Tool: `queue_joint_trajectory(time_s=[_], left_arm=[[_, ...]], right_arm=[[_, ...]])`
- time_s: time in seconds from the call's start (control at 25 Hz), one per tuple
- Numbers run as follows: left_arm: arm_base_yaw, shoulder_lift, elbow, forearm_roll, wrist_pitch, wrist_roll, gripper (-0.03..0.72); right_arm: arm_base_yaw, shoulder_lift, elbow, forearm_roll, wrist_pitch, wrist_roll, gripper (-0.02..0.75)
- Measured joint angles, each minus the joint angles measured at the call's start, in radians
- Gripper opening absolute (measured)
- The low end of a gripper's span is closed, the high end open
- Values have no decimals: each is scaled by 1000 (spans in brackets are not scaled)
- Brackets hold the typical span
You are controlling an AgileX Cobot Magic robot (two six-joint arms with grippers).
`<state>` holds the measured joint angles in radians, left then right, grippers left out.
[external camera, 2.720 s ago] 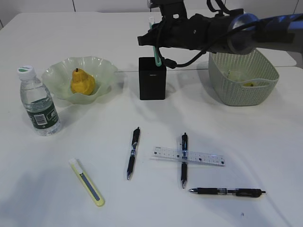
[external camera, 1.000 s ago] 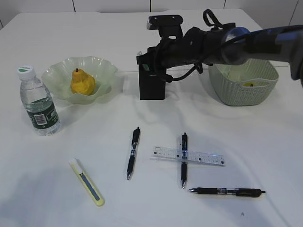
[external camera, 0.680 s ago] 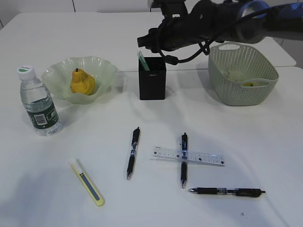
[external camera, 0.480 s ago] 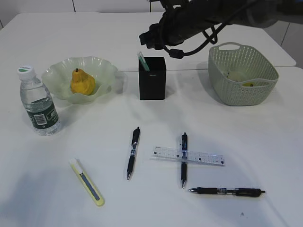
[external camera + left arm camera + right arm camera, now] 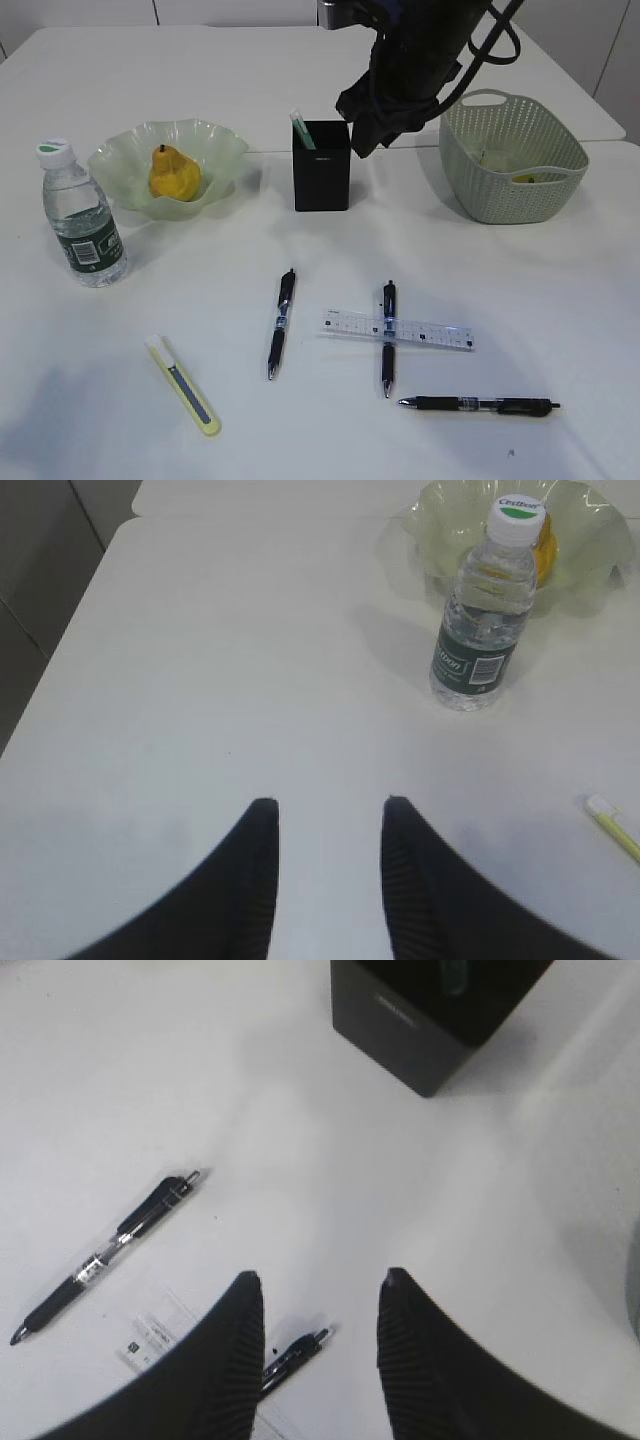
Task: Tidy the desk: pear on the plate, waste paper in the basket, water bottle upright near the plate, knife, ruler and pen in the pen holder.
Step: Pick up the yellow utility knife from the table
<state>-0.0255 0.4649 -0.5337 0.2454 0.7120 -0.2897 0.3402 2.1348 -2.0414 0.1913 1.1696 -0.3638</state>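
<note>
White desk (image 5: 120,420), upright clear water bottle (image 5: 82,214)

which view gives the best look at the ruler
The exterior view: the clear ruler lies whole on the table with a black pen lying across it. The right wrist view catches only one end of it at the lower left, partly behind the right gripper. The left wrist view does not show it.

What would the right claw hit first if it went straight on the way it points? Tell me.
Probably the pen lying across the ruler, which shows between the fingers of the open right claw, or the bare table beside it. Depth is hard to judge here.
</note>
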Motion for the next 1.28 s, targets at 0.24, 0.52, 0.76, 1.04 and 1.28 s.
queue_joint_trajectory(time_s=[0.24,0.52,0.76,1.04,1.28], left_arm=[[0,0,0,0,4,0,239],[0,0,0,-39,79,0,239],[0,0,0,-39,104,0,239],[0,0,0,-39,107,0,239],[0,0,0,-39,117,0,239]], right_arm=[[0,0,-9,-62,59,204,314],[37,0,0,-65,63,376,329],[140,0,2,-61,63,388,367],[217,0,2,-59,63,388,368],[277,0,4,-55,63,377,368]])
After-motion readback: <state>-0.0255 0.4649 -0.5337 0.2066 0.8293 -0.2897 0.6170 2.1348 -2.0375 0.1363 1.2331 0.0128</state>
